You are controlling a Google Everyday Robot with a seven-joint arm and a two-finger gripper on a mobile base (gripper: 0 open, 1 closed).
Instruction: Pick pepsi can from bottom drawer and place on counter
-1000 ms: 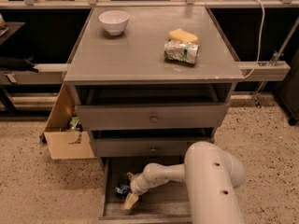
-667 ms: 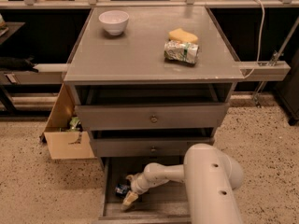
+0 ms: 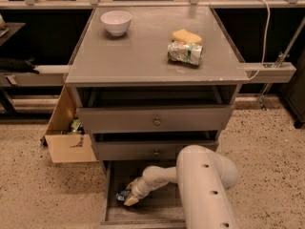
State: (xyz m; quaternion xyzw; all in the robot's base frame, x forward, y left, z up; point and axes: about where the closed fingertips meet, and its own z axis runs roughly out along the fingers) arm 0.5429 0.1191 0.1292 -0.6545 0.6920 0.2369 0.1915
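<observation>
The bottom drawer (image 3: 143, 214) is pulled out at the foot of the grey cabinet. The pepsi can (image 3: 123, 195), small and blue, lies in its left part, mostly hidden by my gripper. My gripper (image 3: 130, 199) reaches down into the drawer from my white arm (image 3: 202, 185) and sits right at the can. The counter (image 3: 143, 51) is the broad grey top of the cabinet, high above the drawer.
On the counter stand a white bowl (image 3: 116, 22), a yellow sponge (image 3: 187, 36) and a green-and-white foil packet (image 3: 185, 53). Two shut drawers with round knobs (image 3: 157, 121) sit above the open one. A cardboard box (image 3: 66, 132) stands on the floor to the left.
The gripper has shifted slightly in the drawer, staying at the can. Nothing on the counter has moved.
</observation>
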